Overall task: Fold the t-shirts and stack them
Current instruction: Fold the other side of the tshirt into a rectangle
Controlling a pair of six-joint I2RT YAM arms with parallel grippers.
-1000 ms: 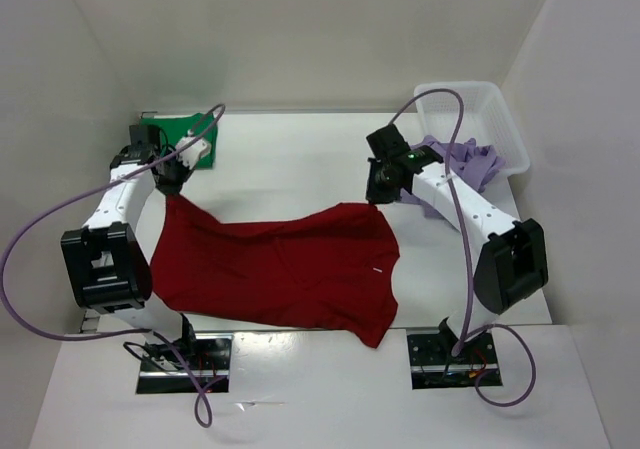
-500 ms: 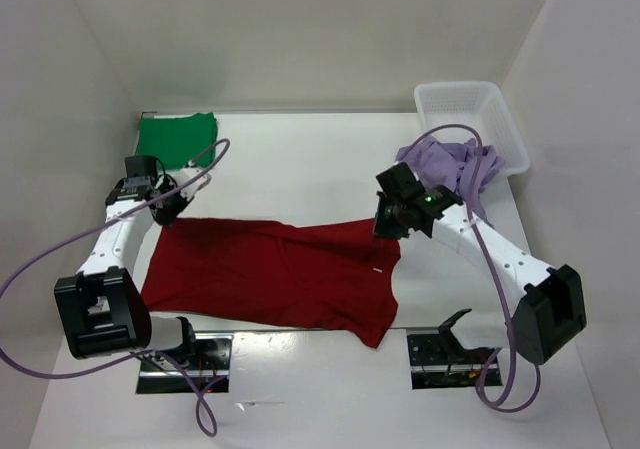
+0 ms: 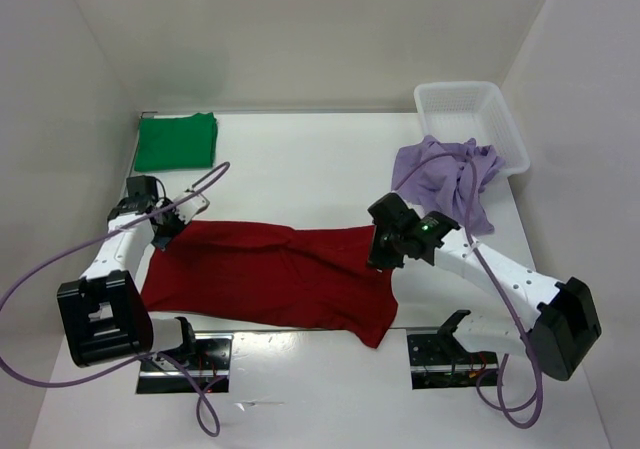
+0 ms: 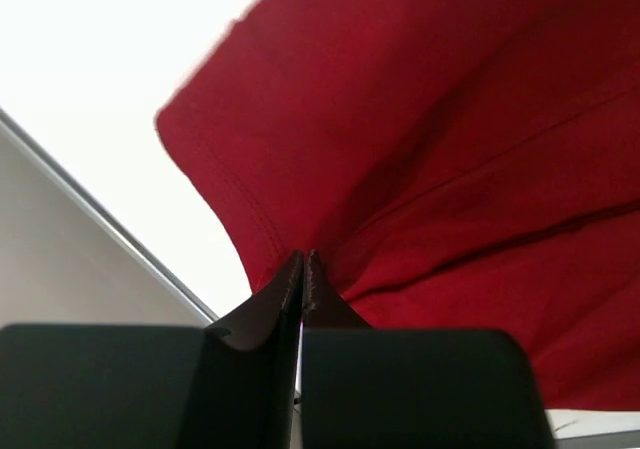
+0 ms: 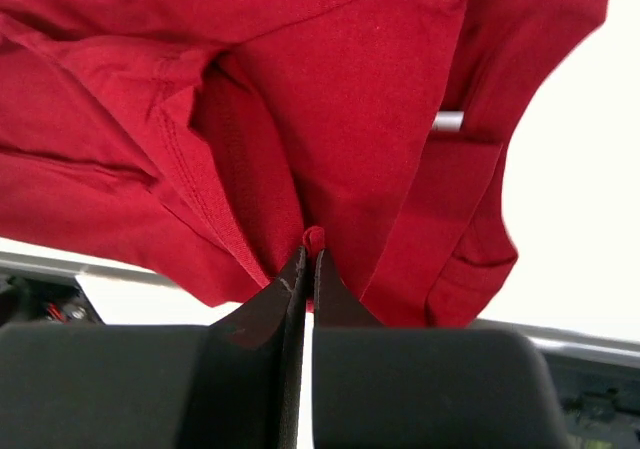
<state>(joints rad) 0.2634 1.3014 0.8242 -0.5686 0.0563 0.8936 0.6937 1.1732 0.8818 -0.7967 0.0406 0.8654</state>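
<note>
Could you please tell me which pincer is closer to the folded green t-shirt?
Left. The left pincer holds the red t-shirt near the green t-shirt; the right pincer holds its other end, far to the right.

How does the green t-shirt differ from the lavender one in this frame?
The green t-shirt is folded into a flat rectangle; the lavender t-shirt is crumpled. The green t-shirt sits far left, alone; the lavender t-shirt lies far right beside the basket. Both rest on the table.

Dark red soft cloth t-shirt (image 3: 270, 274); bright green soft cloth t-shirt (image 3: 177, 141); pale lavender soft cloth t-shirt (image 3: 440, 174): all 3 plain. White plastic lattice basket (image 3: 457, 86). White flat tabletop (image 3: 300, 169).
</note>
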